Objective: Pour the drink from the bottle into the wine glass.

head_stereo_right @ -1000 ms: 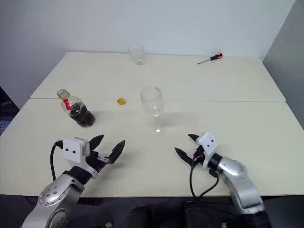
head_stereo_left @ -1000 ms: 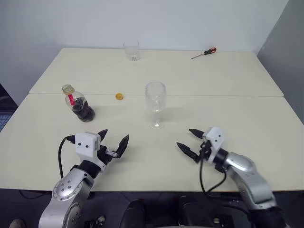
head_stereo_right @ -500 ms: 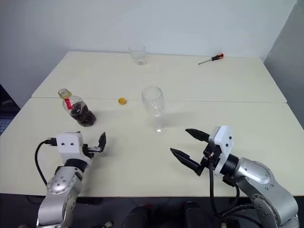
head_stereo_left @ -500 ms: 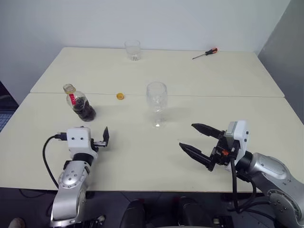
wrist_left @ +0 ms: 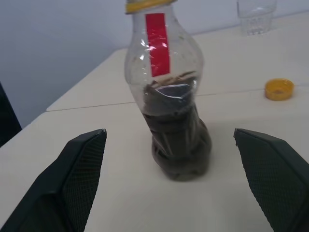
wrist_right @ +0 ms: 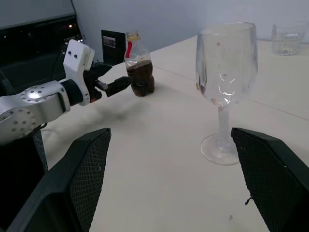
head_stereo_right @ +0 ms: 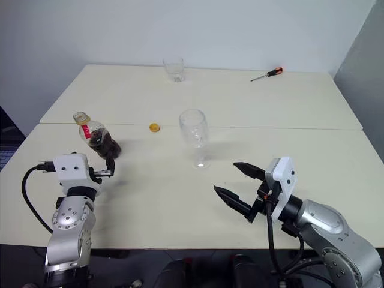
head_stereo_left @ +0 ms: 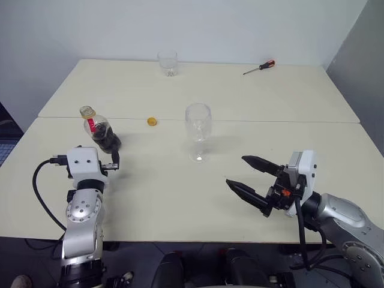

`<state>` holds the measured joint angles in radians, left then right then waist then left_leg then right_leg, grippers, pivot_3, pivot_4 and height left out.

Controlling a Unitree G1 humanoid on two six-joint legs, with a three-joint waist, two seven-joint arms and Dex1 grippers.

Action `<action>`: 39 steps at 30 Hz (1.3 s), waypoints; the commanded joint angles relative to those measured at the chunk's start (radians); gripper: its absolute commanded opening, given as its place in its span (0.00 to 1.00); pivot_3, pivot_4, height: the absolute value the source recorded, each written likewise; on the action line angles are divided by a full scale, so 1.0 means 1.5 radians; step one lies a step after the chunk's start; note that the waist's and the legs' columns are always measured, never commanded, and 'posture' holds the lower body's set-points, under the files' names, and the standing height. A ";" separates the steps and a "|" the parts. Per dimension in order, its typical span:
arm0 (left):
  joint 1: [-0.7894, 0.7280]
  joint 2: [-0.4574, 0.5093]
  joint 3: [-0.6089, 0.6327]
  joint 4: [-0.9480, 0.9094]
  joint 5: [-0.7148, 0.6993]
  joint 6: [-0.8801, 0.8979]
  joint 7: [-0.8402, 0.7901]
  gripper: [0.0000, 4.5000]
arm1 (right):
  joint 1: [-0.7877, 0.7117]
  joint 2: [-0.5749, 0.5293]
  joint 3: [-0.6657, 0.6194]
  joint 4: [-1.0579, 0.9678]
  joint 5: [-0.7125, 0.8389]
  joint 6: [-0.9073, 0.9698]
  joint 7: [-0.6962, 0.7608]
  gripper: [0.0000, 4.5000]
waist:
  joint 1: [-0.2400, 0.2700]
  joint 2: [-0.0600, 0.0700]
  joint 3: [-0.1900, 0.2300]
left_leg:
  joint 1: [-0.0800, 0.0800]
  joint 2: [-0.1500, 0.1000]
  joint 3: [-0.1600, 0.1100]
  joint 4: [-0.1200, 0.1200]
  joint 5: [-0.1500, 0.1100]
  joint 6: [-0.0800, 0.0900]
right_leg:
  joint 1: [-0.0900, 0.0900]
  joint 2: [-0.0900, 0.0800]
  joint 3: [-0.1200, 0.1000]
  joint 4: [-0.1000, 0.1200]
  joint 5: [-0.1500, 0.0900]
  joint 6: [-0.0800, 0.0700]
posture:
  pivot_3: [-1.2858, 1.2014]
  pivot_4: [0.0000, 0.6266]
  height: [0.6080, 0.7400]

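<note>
With its two black fingers spread wide and nothing between them, the left gripper (wrist_left: 171, 193) points level at the bottle (head_stereo_left: 101, 132), which stands just in front of it, apart from the fingertips, near the left edge of the counter (head_stereo_left: 156, 186). That bottle is upright with its mouth uncapped, a red label strip on its neck, and the drink (wrist_left: 177, 140) filling roughly its lower half. A little way past it, toward the middle of the counter, a small yellow cap (head_stereo_left: 151, 122) lies flat on the surface beside the seam between the two tabletops. On the other side, the right gripper (head_stereo_left: 252, 177) hangs over the near right part of the counter, its fingers also held well apart and empty, aimed toward the centre. Between the two arms and farther back stands the wine glass (head_stereo_left: 198, 131), upright on its round foot and empty, well apart from both grippers and from the bottle. Farther off, near the back edge, a short clear tumbler (head_stereo_left: 167, 63) stands upright, and a screwdriver (head_stereo_left: 259, 67) with a red handle lies toward the far right corner.
</note>
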<state>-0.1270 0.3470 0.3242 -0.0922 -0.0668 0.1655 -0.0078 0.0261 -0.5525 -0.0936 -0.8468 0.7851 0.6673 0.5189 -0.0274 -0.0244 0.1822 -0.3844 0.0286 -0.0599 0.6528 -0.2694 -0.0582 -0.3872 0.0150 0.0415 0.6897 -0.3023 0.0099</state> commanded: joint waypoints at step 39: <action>-0.346 0.075 0.003 0.566 -0.032 -0.269 -0.093 1.00 | 0.015 -0.075 -0.012 -0.073 0.071 -0.016 -0.042 0.94 | 0.001 -0.001 -0.001 | 0.000 0.000 0.000 0.000 0.000 0.000 | 0.000 0.000 0.000 0.000 0.001 0.000 | 0.52 0.24 1.00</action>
<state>-0.6194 0.4365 0.3319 0.7560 -0.1144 -0.2085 -0.1431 0.0530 -0.6571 -0.1041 -0.9142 0.8853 0.6637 0.4562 -0.0266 -0.0265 0.1814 -0.3847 0.0279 -0.0595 0.6530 -0.2692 -0.0584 -0.3871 0.0147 0.0407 0.6899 -0.3005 0.0095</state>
